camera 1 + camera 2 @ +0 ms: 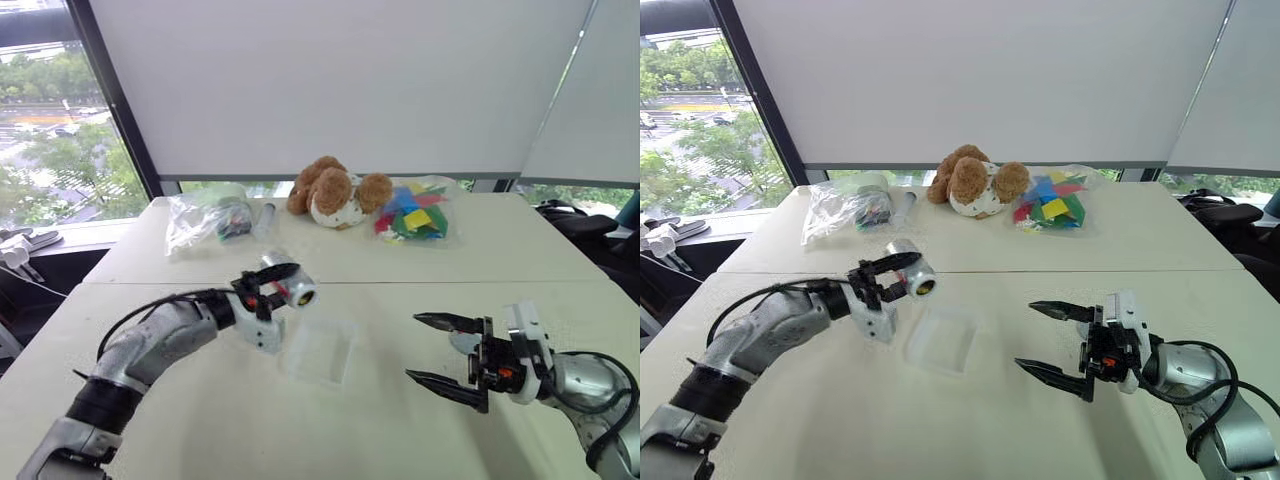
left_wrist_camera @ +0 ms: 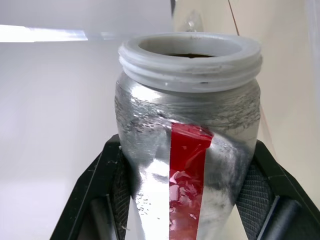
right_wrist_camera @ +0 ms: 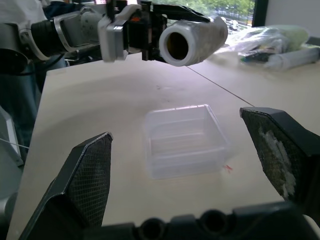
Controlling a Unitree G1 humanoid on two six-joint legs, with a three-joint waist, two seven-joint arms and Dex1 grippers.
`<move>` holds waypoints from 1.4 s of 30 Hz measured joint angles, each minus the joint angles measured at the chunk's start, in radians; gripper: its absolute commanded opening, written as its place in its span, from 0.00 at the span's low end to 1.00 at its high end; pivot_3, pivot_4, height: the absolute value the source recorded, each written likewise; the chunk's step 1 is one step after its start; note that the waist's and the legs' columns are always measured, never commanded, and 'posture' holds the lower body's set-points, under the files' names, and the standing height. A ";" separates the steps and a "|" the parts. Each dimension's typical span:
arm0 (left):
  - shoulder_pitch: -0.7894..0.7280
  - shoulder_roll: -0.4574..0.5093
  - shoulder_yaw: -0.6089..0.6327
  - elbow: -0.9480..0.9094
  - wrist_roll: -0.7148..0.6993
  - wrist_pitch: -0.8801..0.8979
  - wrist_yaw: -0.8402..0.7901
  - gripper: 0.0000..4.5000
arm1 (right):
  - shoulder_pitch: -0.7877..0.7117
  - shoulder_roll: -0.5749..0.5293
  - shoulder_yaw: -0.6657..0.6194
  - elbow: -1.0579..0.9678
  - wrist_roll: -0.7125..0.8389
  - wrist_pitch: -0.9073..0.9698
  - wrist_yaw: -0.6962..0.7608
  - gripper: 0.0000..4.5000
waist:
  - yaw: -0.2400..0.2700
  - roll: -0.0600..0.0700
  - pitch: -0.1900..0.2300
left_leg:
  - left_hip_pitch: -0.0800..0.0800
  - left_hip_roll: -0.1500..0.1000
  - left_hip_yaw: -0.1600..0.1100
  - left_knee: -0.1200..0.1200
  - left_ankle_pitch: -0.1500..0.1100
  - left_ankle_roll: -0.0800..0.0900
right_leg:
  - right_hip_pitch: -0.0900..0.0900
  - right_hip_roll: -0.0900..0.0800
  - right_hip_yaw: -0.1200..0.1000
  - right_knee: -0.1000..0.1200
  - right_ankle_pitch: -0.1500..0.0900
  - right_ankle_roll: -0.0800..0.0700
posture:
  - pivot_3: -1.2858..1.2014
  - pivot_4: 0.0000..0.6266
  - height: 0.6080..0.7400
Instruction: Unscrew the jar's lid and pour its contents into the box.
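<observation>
Right wrist view looks between the wide-spread fingers of the right gripper (image 3: 190,170), which holds nothing, and past them to the box (image 3: 185,142) on the table (image 3: 100,100), with the jar (image 3: 192,40) hanging above and beyond it. The left gripper (image 1: 272,285) is clamped on the jar, tipped to about level so its open white threaded mouth points toward the right gripper; the lid is off. The box lies just below and a little ahead of the jar's mouth, near but not under it. In the left wrist view a dark shadow sits inside the rim, likely the contents. To pour well, I judge the left gripper should carry the mouth over the middle of the box first, then roll it downward slowly and low, so the small pieces drop inside and don't bounce out.
</observation>
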State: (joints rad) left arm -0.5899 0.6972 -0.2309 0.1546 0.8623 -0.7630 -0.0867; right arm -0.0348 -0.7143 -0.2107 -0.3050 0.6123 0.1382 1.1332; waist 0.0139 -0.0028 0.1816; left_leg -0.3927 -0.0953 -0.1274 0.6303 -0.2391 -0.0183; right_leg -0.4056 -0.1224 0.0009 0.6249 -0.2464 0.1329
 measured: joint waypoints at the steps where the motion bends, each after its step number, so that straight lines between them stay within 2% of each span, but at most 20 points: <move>1: -0.010 0.004 -0.023 0.006 0.096 0.001 0.112 0.47 | 0.000 0.002 -0.001 0.002 -0.001 0.000 -0.007 0.99 | -0.001 0.000 0.000 | 0.000 0.000 0.000 0.000 0.000 0.000 | 0.000 0.000 0.000 0.000 0.000 0.000 | 0.52 0.24 1.00; 4: -0.016 0.025 -0.110 0.037 0.371 0.092 0.448 0.47 | 0.006 0.013 -0.001 0.004 -0.003 -0.005 -0.027 0.99 | -0.001 0.000 0.000 | 0.001 0.000 0.000 0.000 0.000 0.000 | 0.000 0.000 0.000 0.002 0.000 0.001 | 0.52 0.24 1.00; 7: -0.017 0.032 -0.183 0.061 0.567 0.230 0.701 0.47 | 0.018 0.029 -0.002 0.004 -0.008 -0.007 -0.050 0.99 | 0.000 0.000 0.000 | 0.001 0.000 0.000 0.000 0.000 0.000 | -0.001 0.000 0.000 0.004 0.000 0.001 | 0.52 0.24 1.00; 11: -0.050 0.032 -0.275 0.136 0.743 0.407 0.919 0.47 | 0.019 0.034 -0.001 -0.001 -0.010 -0.007 -0.076 0.99 | 0.001 0.000 0.000 | 0.001 0.000 0.000 0.001 0.000 0.000 | -0.001 0.001 -0.001 0.005 0.000 0.002 | 0.52 0.24 1.00; 19: -0.130 -0.016 -0.431 0.355 0.868 0.594 1.106 0.47 | 0.019 0.068 0.007 -0.006 -0.010 -0.004 -0.127 0.99 | -0.001 -0.001 0.000 | 0.001 0.000 0.000 0.001 0.000 0.000 | -0.001 0.001 -0.001 0.006 0.000 0.002 | 0.52 0.24 1.00; 24: -0.139 -0.027 -0.464 0.385 0.831 0.608 1.128 0.47 | 0.038 0.072 0.018 -0.026 -0.010 -0.004 -0.134 0.99 | -0.002 -0.001 0.000 | 0.001 0.000 0.000 0.001 0.000 0.000 | -0.002 0.001 -0.001 0.006 0.000 0.002 | 0.52 0.24 1.00; 27: -0.139 0.004 -0.460 0.351 0.727 0.507 1.105 0.47 | 0.040 0.072 0.019 -0.026 -0.010 -0.007 -0.132 0.99 | -0.003 -0.001 0.000 | 0.001 0.000 0.000 0.001 0.000 0.000 | -0.002 0.001 -0.001 0.006 0.000 0.002 | 0.52 0.24 1.00; 30: -0.125 0.064 -0.420 0.271 0.518 0.321 1.005 0.47 | 0.038 0.072 0.019 -0.020 -0.010 -0.015 -0.119 0.99 | -0.002 -0.001 0.000 | 0.001 0.001 0.000 0.001 0.000 0.000 | -0.002 0.001 -0.001 0.006 0.000 0.002 | 0.52 0.24 1.00; 33: -0.087 0.107 -0.331 0.219 0.164 0.156 0.758 0.47 | 0.031 0.072 0.019 0.002 -0.012 -0.032 -0.100 0.99 | -0.002 -0.001 0.000 | 0.001 0.001 0.000 0.001 0.000 0.000 | -0.002 0.000 -0.001 0.006 0.000 0.001 | 0.52 0.24 1.00; 36: 0.008 0.134 -0.260 0.145 -0.310 0.104 0.399 0.47 | 0.014 0.073 0.020 0.039 -0.022 -0.067 -0.070 0.99 | -0.006 0.000 0.000 | 0.001 0.001 0.001 0.001 0.000 0.000 | -0.002 0.000 0.000 0.006 0.001 0.000 | 0.52 0.24 1.00; 37: 0.060 0.150 -0.242 0.088 -0.487 0.117 0.266 0.47 | 0.006 0.073 0.022 0.055 -0.023 -0.081 -0.055 0.99 | -0.010 0.000 0.000 | 0.001 0.001 0.001 0.001 0.000 0.000 | -0.002 0.000 0.000 0.006 0.001 0.000 | 0.52 0.24 1.00; 39: 0.147 0.147 -0.188 -0.007 -0.747 0.197 0.079 0.47 | -0.015 0.080 0.027 0.078 -0.021 -0.094 -0.038 0.99 | -0.010 0.000 -0.001 | 0.001 0.001 0.001 0.001 0.000 0.000 | -0.002 0.000 0.000 0.006 0.001 0.000 | 0.52 0.24 1.00; 42: 0.256 0.134 -0.058 -0.074 -1.035 0.403 -0.079 0.47 | -0.072 0.128 0.028 0.100 -0.001 -0.109 -0.037 0.99 | -0.020 0.001 -0.001 | 0.001 0.003 0.000 0.002 0.000 0.000 | -0.002 0.002 0.000 0.006 0.002 -0.002 | 0.52 0.24 1.00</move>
State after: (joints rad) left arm -0.3337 0.8316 -0.2893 0.0804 -0.1728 -0.3600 -0.1658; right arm -0.1063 -0.5859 -0.1826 -0.2054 0.6114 0.0287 1.0964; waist -0.0064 -0.0022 0.1810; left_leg -0.3913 -0.0926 -0.1275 0.6319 -0.2390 -0.0183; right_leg -0.4075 -0.1203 0.0009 0.6312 -0.2447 0.1309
